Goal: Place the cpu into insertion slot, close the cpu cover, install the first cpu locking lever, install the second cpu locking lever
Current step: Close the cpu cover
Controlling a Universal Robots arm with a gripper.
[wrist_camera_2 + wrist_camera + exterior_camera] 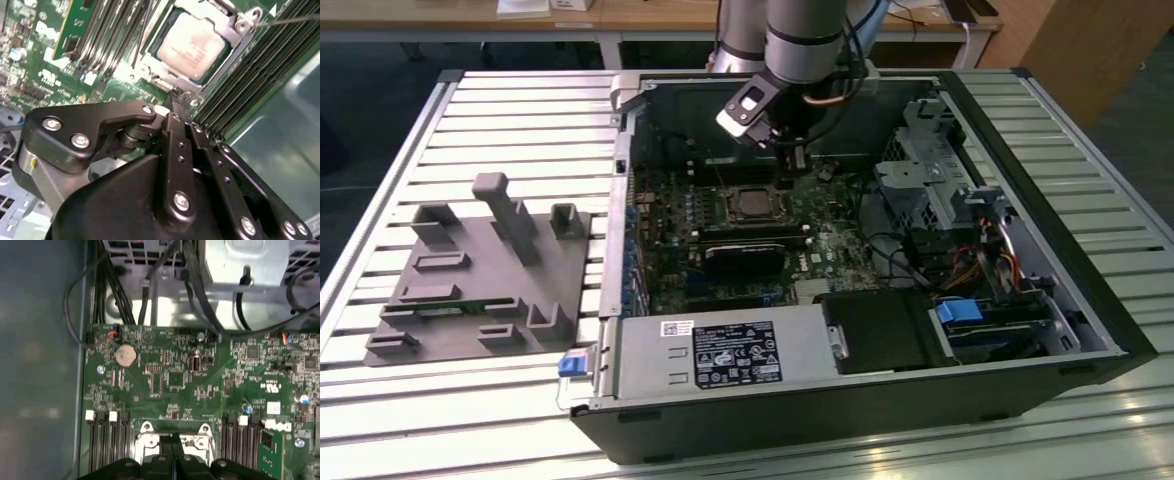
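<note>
Chip [192,42] seated in socket [726,205], cover [234,37] down over it. Tool [178,97] pressed together, tip at cover's edge. Thin lever [292,19] sticks out sideways, looks unlatched; locking seemingly left.

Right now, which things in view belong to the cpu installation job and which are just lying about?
Job: cpu; cpu cover, lying down over it; gripper, tips near the cover's edge.
Lying about: grey fixture; power supply; coin cell; upright green circuit board.
</note>
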